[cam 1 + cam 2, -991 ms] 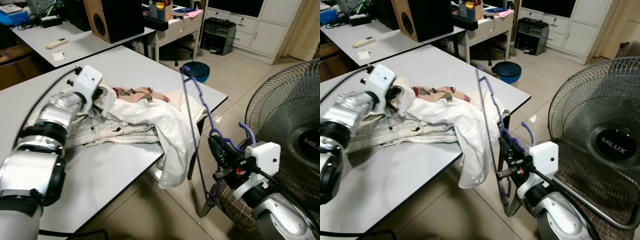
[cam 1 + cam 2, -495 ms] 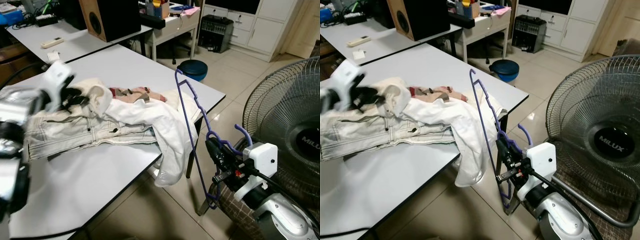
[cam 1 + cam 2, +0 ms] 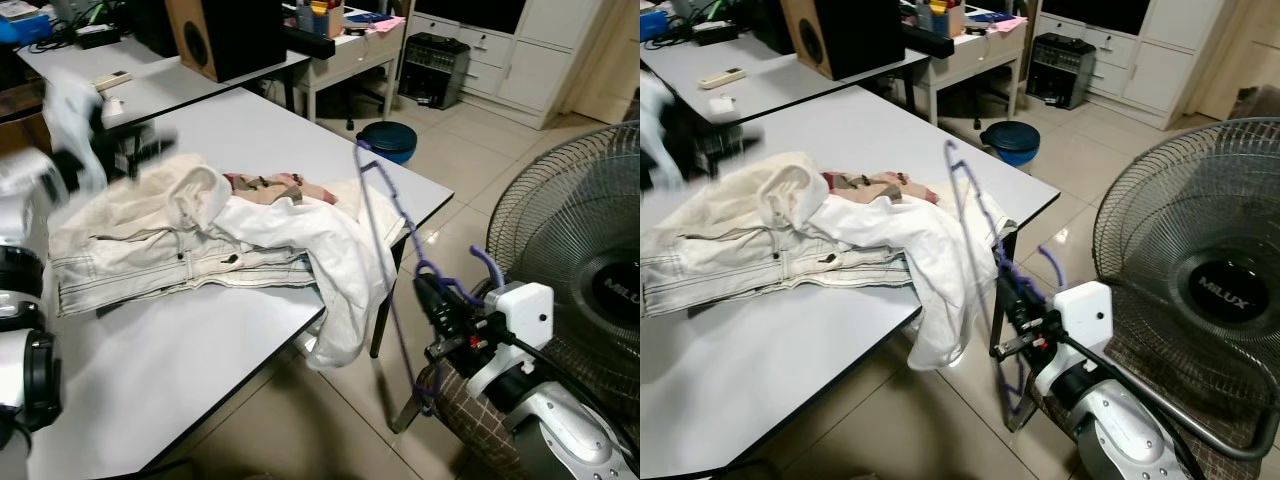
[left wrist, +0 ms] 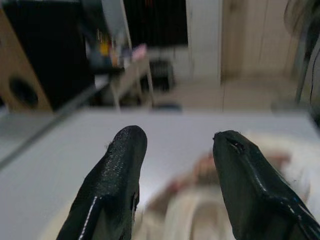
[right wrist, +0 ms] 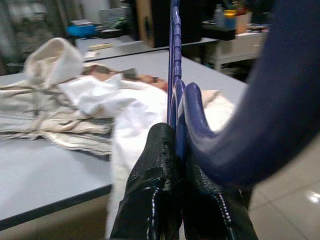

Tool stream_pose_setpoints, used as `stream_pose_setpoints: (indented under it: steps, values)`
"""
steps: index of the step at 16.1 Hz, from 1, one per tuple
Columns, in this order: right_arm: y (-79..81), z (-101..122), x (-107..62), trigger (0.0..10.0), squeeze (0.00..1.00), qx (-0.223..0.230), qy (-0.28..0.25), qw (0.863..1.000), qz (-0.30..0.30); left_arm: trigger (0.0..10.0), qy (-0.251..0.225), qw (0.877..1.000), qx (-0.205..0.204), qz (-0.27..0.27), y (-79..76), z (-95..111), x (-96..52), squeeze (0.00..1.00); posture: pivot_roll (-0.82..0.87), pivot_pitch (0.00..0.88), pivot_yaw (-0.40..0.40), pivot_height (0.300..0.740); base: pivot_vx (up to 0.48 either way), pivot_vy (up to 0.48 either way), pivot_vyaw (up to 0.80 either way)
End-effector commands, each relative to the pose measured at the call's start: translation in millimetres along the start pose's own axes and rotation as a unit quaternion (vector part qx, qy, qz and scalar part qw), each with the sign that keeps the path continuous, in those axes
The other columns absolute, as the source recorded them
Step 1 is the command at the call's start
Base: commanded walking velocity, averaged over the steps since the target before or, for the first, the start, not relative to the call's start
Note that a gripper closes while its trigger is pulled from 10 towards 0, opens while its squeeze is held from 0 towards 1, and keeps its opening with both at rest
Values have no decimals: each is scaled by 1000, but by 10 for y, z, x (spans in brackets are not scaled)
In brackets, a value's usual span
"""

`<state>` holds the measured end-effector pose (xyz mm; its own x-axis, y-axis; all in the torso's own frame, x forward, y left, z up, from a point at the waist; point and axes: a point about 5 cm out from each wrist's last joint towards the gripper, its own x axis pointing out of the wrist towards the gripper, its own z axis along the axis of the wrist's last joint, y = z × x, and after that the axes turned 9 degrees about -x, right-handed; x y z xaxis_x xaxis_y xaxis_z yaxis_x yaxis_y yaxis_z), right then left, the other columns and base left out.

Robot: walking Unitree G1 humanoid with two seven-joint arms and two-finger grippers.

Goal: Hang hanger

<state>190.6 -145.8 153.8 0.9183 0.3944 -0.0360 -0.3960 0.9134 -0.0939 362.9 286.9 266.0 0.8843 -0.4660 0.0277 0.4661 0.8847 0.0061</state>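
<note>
while the right gripper (image 3: 432,290) has its fingers pinched tight on the neck of the purple hanger (image 3: 385,240), the job looks only part done. that hanger stands upright from the fingers, its frame rising just off the bench (image 3: 200,350) corner beside the hanging white garment (image 3: 340,270), its hook curling back past the fingers toward the fan (image 3: 580,260). nothing hangs on it, and no rail or peg shows near the fingers, so finding a place to hang it is still ahead. the left gripper (image 4: 175,175) is raised and blurred above the pale jeans (image 3: 150,250), its fingers spread wide with nothing between them.
</note>
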Motion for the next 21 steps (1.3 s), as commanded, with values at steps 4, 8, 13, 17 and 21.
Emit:
stream_pose_setpoints:
  steps: [4,8,13,17,21]
  values:
    - [-100,54,51,10000,0,-45,-10,998,-52,10000,-5,1000,-15,-4,-544,-326,61,0,-82,0,65,740,0,0,400]
    - [-143,124,131,10000,0,-65,-31,993,-91,10000,-136,985,-59,87,-1058,-375,153,0,-62,0,56,740,0,0,800]
    - [-161,139,146,10000,0,-108,-35,989,-94,10000,-94,989,-106,35,-1346,-481,161,0,-72,0,82,740,0,0,800]
    - [-134,68,71,10000,0,-68,-20,992,-104,10000,-30,996,-59,52,-1426,-774,20,0,-81,0,93,740,0,0,800]
    - [-105,36,44,10000,0,-65,-11,994,-89,10000,-7,996,-65,62,-1578,-887,-92,0,-65,0,54,740,0,0,800]
